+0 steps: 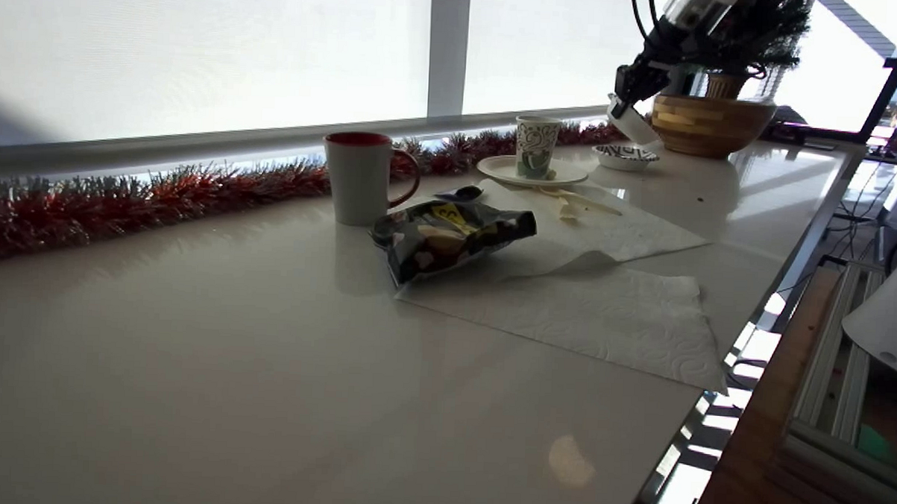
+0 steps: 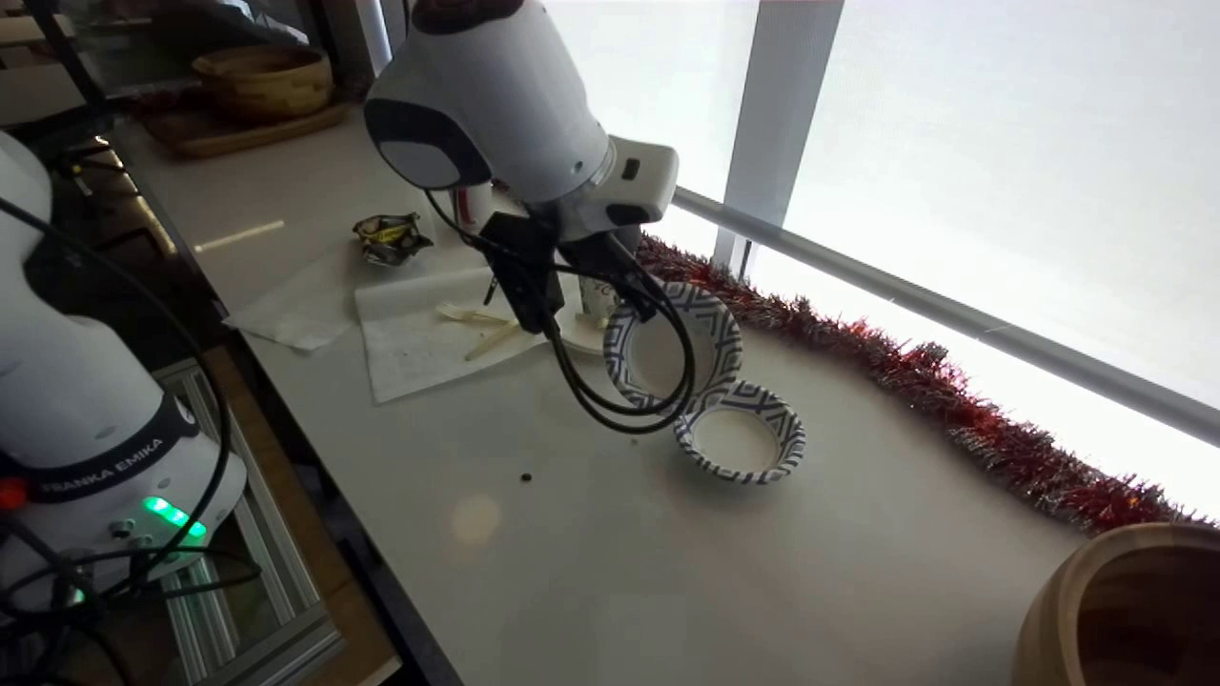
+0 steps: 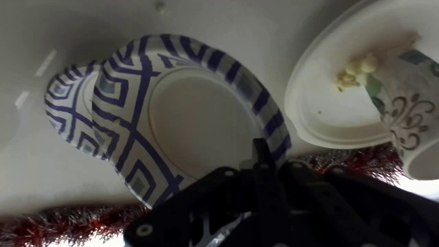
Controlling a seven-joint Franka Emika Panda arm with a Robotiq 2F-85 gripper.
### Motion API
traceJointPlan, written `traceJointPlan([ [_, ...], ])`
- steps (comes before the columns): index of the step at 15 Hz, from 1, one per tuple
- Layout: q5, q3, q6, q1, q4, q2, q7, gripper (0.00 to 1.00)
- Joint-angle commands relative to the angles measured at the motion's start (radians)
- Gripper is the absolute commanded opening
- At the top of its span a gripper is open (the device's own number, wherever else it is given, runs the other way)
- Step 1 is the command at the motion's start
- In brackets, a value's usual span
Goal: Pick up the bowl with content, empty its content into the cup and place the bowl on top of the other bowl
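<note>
Gripper has the patterned bowl pinched by the rim, tilted just above the other bowl on the surface, can't tell if they're touching. Nearby, the paper cup stands upright on a white plate, pale food bits by its base. Red-rimmed mug sits farther off.

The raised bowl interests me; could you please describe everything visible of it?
The raised bowl is round, white and apparently paper, with blue-purple lines across its inner wall and rim. It looks empty and hangs tilted, its rim pinched by the jaws. Whether it touches the lower bowl close by is unclear.
</note>
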Motion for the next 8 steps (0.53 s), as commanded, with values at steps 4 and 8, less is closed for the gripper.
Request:
traceJointPlan([
  [4,-0.489,-0.306,0.233,0.148,0.038,0.316,0.302,0.01],
  [8,-0.471,-0.619,0.193,0.426,0.131,0.515,0.296,0.01],
])
